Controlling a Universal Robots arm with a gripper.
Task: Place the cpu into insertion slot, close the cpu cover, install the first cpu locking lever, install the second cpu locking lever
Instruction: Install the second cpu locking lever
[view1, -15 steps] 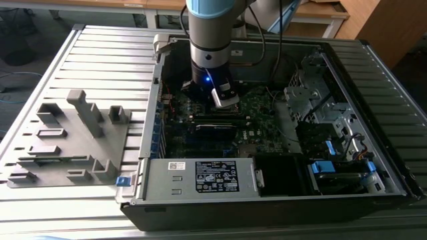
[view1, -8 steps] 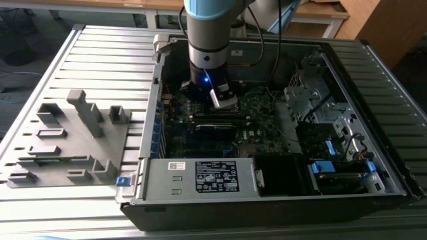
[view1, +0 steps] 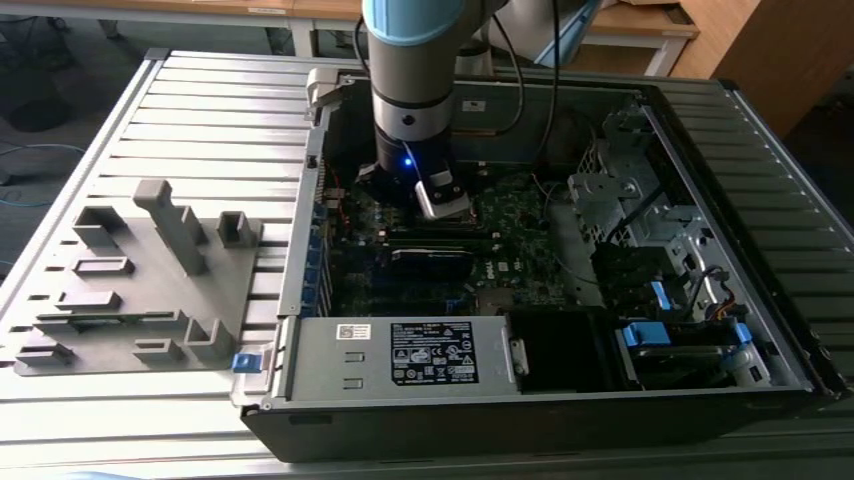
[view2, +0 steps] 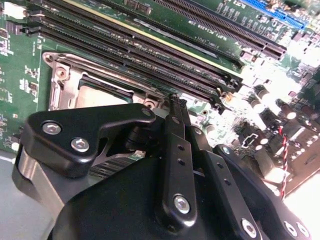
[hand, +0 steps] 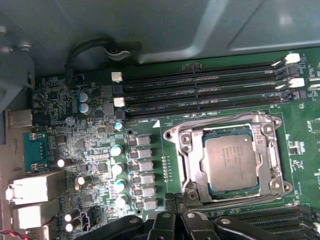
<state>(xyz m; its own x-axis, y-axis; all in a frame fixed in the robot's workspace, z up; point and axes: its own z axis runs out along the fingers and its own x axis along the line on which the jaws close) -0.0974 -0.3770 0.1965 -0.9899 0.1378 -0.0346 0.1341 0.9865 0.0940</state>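
The cpu (hand: 231, 163) sits in the insertion slot (hand: 212, 192) under the closed cpu cover (hand: 187, 150); levers apparently unlatched. The gripper (hand: 175, 200), fingers together, holds nothing.

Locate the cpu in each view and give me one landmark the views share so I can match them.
Exterior view: I cannot make the cpu out; the arm stands over that part of the board.
First wrist view: the cpu lies flat in the socket, framed by the cpu cover.
Second wrist view: a strip of the cpu shows beyond the gripper.
Shared landmark: the long black memory slots beside the socket.
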